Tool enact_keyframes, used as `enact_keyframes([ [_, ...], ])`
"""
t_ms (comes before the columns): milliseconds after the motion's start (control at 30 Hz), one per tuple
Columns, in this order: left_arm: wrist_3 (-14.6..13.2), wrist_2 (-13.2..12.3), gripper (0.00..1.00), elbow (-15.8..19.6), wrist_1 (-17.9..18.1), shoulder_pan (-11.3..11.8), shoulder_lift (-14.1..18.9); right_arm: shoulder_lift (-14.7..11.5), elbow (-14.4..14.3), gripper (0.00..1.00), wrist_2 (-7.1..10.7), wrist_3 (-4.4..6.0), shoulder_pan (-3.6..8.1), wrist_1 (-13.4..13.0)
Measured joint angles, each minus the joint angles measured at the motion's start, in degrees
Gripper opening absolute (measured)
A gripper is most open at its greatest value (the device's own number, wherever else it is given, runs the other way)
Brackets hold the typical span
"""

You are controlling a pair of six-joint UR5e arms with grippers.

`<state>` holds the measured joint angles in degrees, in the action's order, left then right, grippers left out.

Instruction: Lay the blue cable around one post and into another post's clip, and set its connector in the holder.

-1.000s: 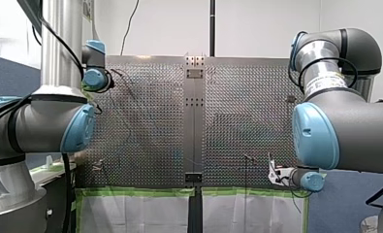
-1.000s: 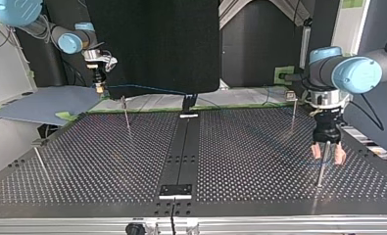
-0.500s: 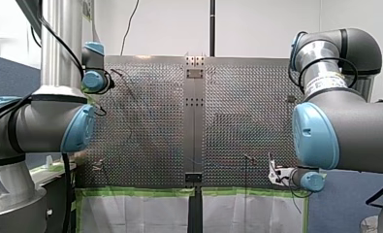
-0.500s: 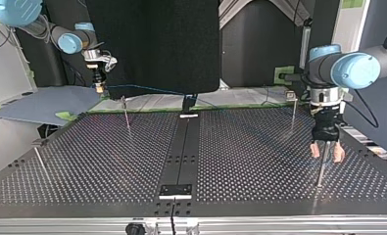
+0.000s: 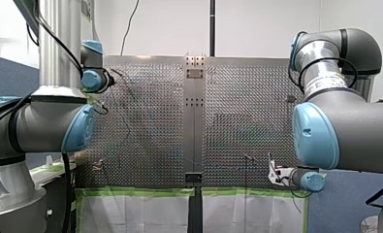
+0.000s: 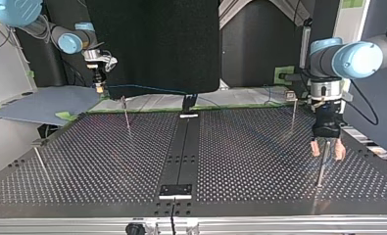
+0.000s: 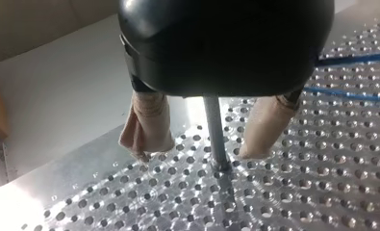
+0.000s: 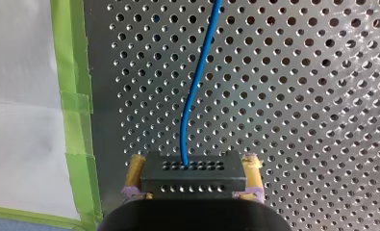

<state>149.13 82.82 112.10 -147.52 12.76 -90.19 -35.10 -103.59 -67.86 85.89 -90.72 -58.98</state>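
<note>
My right tool [image 8: 193, 175] is pinching the black connector [image 8: 193, 169] between its yellow pads [image 8: 135, 168]. The blue cable [image 8: 197, 91] leaves the connector's face and runs off over the perforated table [image 8: 298, 96], close to the green tape [image 8: 74, 120] along the table's edge. In the top view this tool hangs just past the table's far left corner, and the cable shows as a thin line strung from it along the far edge towards the middle. My left tool [image 6: 326, 148] stands by the table's right edge in that view, towards the near corner. Its beige pads [image 7: 146, 127] are spread, and a thin post [image 7: 215, 134] rises in the gap between them, seemingly touching neither. The left wrist view also shows the cable lying on the table just beside one pad, so this tool grips nothing. I judge the routing step to be in hand and the task still early. The cable is already wrapped round this post, but I see it in no clip, and the connector has not been set down. I cannot tell which fixture is the holder. The next move probably calls for my left tool to clear the post and close on the cable rather than the rod. Meanwhile my right tool would hold the connector steady and leave enough slack for the clip.
</note>
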Motion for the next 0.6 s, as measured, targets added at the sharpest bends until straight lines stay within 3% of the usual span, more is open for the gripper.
enact_keyframes([
  [367, 2.45, -0.41, 1.00, 2.13, 1.60, 0.28, 2.26, 0.01, 0.00, 0.00, 0.00, 0.00, -0.03, 0.00],
  [600, 5.01, -2.16, 1.00, 3.50, 3.80, 0.32, 2.61, 0.04, 0.00, 0.00, 0.00, 0.00, -0.02, 0.00],
])
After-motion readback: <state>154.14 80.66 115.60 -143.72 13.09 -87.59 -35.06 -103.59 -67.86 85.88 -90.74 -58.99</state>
